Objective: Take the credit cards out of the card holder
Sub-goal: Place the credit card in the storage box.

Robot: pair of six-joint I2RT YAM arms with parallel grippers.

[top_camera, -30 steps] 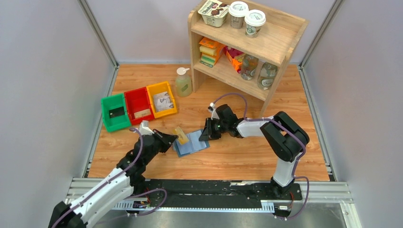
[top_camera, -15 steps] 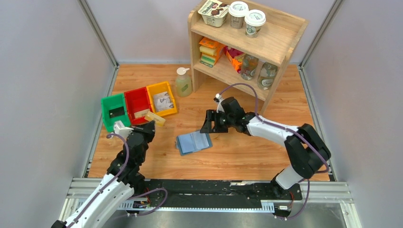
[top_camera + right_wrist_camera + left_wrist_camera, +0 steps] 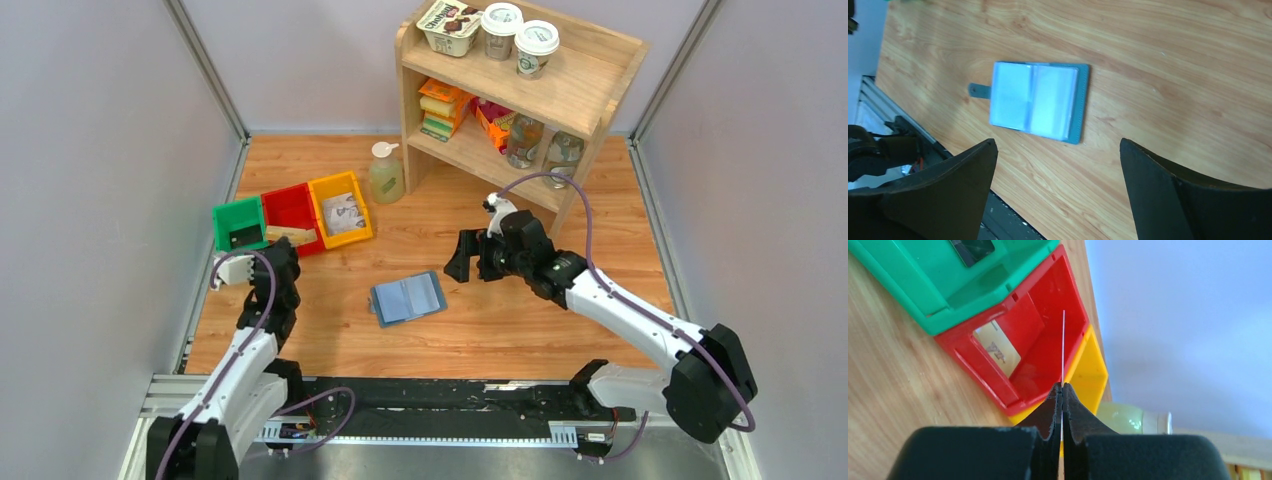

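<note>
Holder (image 3: pixel 408 298) is lying open and flat around the middle of the table (image 3: pixel 500 330), a bit closer to the near edge, pale blue pockets facing up; a little tab sticks out of one short side. Right end effector (image 3: pixel 1058 144) hangs above it, off toward the right edge, fingers spread wide with nothing between them; it's not touching the holder. Left end effector (image 3: pixel 1062 390) is over by the left edge, pinched tight on a thin card (image 3: pixel 1063 340) that shows edge-on from the wrist view; the card is held above the red bin (image 3: pixel 1048 340), not lying in it. A tan card (image 3: pixel 998 347) sits flat on the floor of that bin; the green bin (image 3: pixel 923 290) next to it has a dark card (image 3: pixel 972 246), and the yellow bin (image 3: pixel 1093 375) on the other side has a patterned card (image 3: pixel 343 212); all three bins touch in a row.
</note>
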